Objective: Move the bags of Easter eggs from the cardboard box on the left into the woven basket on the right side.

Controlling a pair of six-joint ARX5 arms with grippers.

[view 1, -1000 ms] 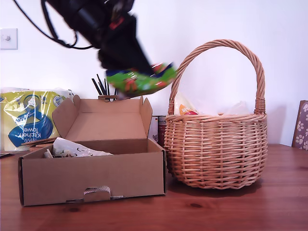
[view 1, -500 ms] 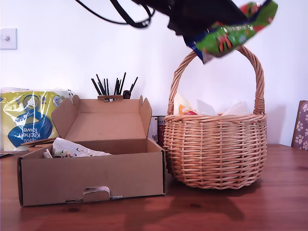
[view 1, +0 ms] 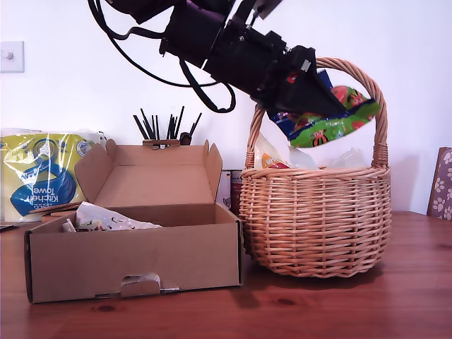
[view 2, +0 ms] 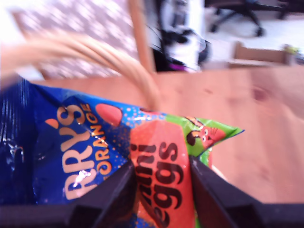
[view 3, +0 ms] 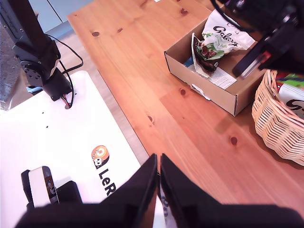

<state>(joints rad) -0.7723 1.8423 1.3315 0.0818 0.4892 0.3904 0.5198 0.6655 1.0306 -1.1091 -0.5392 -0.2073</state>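
My first gripper is clamped on a bag of orange mini eggs, blue and green with a red panel; both fingers press the packet from opposite faces. The grip sits near the middle of the bag, so the rest of the packet projects on both sides of the jaws and hangs free.

In the exterior view the bag is under the arch of the basket handle and above the rim of the woven basket, not yet resting on its contents. Other pale packets already stand up inside the basket, directly below the held bag.

The cardboard box stands to the left of the gripper, lid open, just beside the basket. At least one whitish packet remains in it, so the transfer is only part done.

My second gripper has its jaws closed on nothing. It is parked high, well away from the box and basket, which leaves the path clear for the working arm.
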